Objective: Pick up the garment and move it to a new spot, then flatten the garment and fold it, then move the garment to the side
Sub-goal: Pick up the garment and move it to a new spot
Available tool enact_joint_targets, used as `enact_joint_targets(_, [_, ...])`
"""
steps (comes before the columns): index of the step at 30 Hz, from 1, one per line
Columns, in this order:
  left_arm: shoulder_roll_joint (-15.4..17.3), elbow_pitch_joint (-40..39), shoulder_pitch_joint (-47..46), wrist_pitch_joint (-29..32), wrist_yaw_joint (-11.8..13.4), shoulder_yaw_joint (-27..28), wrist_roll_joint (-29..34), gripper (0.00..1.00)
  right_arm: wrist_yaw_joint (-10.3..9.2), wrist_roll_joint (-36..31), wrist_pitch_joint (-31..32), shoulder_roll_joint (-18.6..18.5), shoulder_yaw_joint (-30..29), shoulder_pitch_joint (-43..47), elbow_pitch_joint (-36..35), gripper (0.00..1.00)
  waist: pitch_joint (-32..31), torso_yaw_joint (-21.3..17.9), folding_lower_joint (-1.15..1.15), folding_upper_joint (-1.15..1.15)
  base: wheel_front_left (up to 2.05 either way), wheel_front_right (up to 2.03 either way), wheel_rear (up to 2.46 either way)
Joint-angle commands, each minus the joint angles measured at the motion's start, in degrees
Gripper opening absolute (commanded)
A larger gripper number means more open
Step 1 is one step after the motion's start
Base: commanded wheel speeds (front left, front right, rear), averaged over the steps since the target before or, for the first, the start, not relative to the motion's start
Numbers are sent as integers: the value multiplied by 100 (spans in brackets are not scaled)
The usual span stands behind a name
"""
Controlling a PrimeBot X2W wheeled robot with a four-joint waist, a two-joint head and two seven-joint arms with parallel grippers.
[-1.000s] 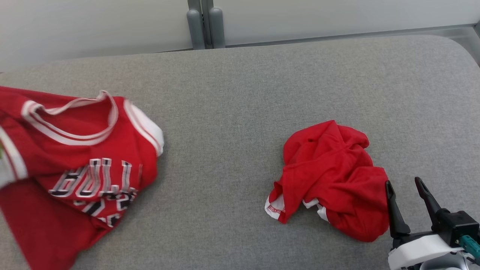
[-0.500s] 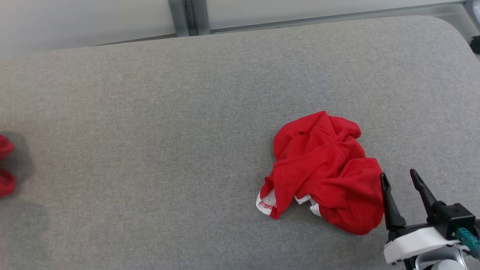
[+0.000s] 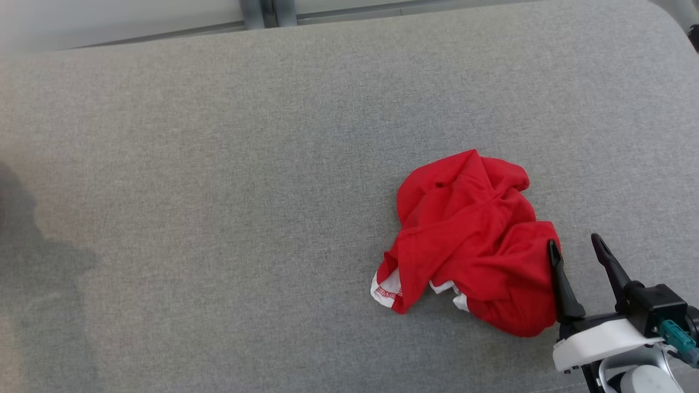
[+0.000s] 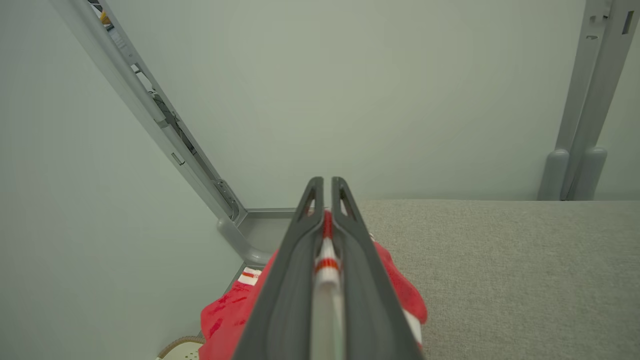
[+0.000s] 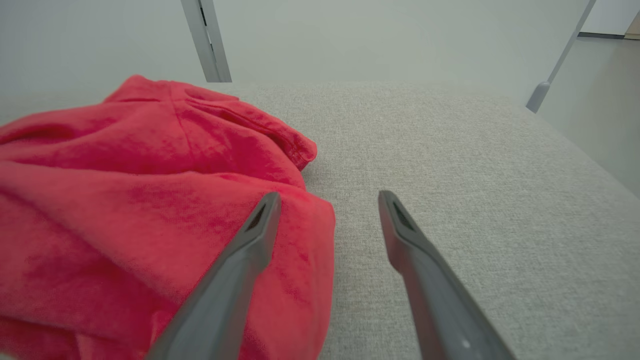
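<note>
Left fingers [image 4: 295, 280]: closed together, with a white-and-red band [image 4: 327, 265] pinched between them; the band runs along their length, up toward the tips.
Held garment [image 4: 230, 312]: red, gripped by that band and bunched under the left fingers on both sides, at the left edge of the counter [image 4: 500, 275] near its far left corner. Whether it rests on the counter or hangs off it cannot be told.
Right fingers [image 3: 561, 284]: spread wide with nothing held between them, tips pointed to the far side; they are seen at the near right of the counter [image 3: 218, 164].
Crumpled garment [image 3: 469, 240]: a red heap on the right half of the counter, just left of the right fingers.
Long axis: roughly from far to near, with the near end leaning to the right.
Pointing: a white-trimmed corner is turned out to the near left; a narrower folded peak points to the far side.
Garment against right fingers [image 5: 235, 270]: the left one of the two is laid across the heap's [image 5: 125, 175] near right edge, while the right one stands over bare counter [image 5: 450, 175]. The edge of the fabric lies just inside the gap, and contact cannot be judged.
Surroundings: a pale wall and a grey frame post [image 3: 262, 8] are seen beyond the far edge.
</note>
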Motion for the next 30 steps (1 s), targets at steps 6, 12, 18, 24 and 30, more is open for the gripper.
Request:
enact_joint_targets(6, [-693, 822, 268, -426, 87, -116, -158, 100, -2, 16, -18, -81, 74, -141, 31, 100, 112, 29, 0, 0, 0, 0, 0])
enact_joint_targets(12, [-1189, 522, 592, -1007, 348, 182, -128, 100, -2, -3, -18, -45, -36, 34, 53, 100, -133, 111, 0, 0, 0, 0, 0])
enact_joint_targets(18, [-1685, -1279, 1612, -1024, 483, 602, 437, 100, -2, -97, -18, -37, 14, 279, 12, 100, -676, 218, 0, 0, 0, 0, 0])
enact_joint_targets(24, [-2314, -2782, 2993, -1025, 499, 574, 942, 100, -2, -213, -18, -17, 69, 431, -190, 100, -1234, 179, 0, 0, 0, 0, 0])
enact_joint_targets(30, [-2889, -3308, 4014, -1026, 107, 541, 1120, 100, -2, -278, -18, -81, 140, 480, -499, 100, -1531, 138, 0, 0, 0, 0, 0])
